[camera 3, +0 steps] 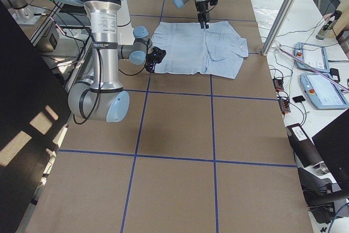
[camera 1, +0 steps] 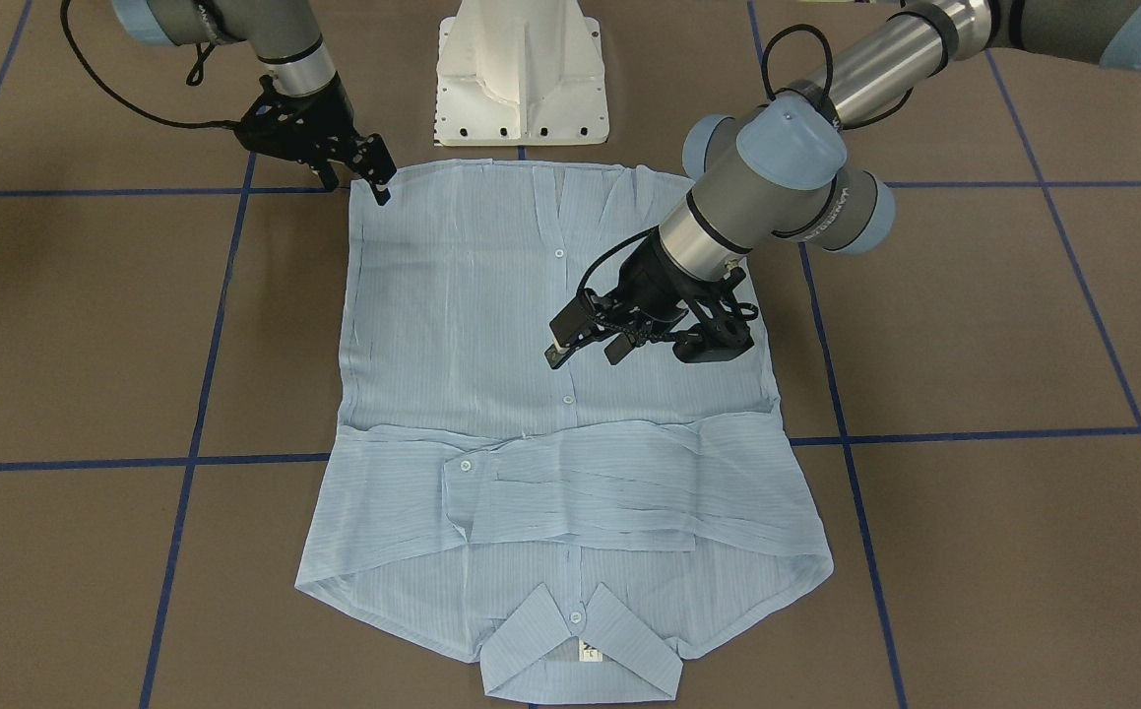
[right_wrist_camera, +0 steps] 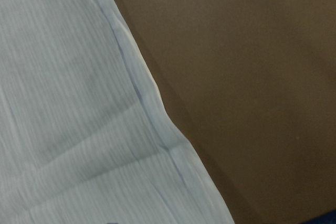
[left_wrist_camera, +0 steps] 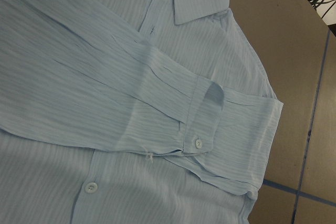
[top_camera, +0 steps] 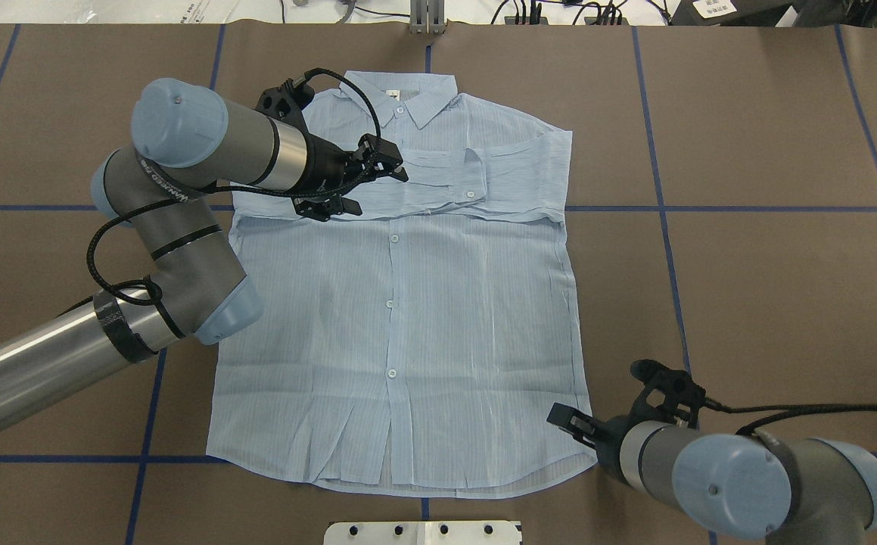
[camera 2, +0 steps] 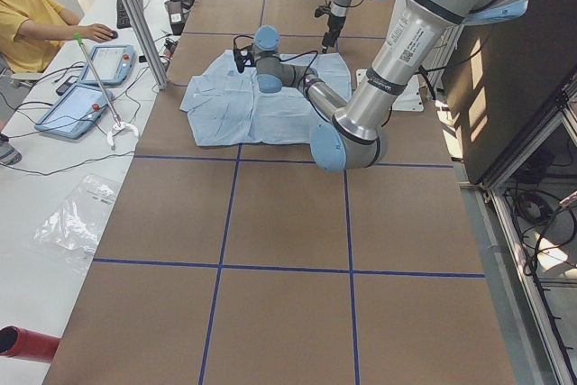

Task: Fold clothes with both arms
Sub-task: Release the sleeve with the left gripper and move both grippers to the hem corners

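Overhead exterior view: a brown, blue-taped surface (top_camera: 748, 288) carries the flat light-blue striped long-sleeved shirt (top_camera: 408, 318), its sleeves crossed over the chest. The left gripper (camera 1: 590, 350) hovers spread and empty above the shirt front. The right gripper (camera 1: 358, 187), also spread, sits at the hem corner.

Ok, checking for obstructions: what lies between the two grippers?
Only the flat buttoned front of the shirt, from the right gripper to the left gripper; the front-facing view shows it.
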You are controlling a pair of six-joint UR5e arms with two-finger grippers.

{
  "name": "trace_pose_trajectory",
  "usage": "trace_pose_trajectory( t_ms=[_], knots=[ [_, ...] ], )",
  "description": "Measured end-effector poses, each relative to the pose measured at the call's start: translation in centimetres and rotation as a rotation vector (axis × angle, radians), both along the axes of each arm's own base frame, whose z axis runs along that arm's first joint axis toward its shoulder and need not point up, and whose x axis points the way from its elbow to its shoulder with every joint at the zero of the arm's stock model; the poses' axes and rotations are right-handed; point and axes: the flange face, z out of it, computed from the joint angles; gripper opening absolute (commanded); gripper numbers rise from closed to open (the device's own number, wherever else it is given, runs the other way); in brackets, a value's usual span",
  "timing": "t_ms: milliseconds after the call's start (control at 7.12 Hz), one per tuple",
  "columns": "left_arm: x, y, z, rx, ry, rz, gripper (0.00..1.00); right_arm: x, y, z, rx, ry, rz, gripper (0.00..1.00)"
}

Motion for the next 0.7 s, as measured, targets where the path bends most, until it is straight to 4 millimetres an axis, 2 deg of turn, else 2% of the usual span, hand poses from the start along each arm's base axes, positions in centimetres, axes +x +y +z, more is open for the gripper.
trace_pose_trajectory(
  t_ms=[281, 703],
  knots=[
    [-0.1, 0.1, 1.0, -0.003, -0.009, -0.002, 0.94, -1.4, 3.4, 0.4, -0.001, 0.029, 0.019, 0.83],
    [-0.2, 0.1, 1.7, -0.008, -0.016, -0.004, 0.94, -1.6, 3.8, 1.0, 0.009, 0.065, 0.034, 0.74]
  ],
)
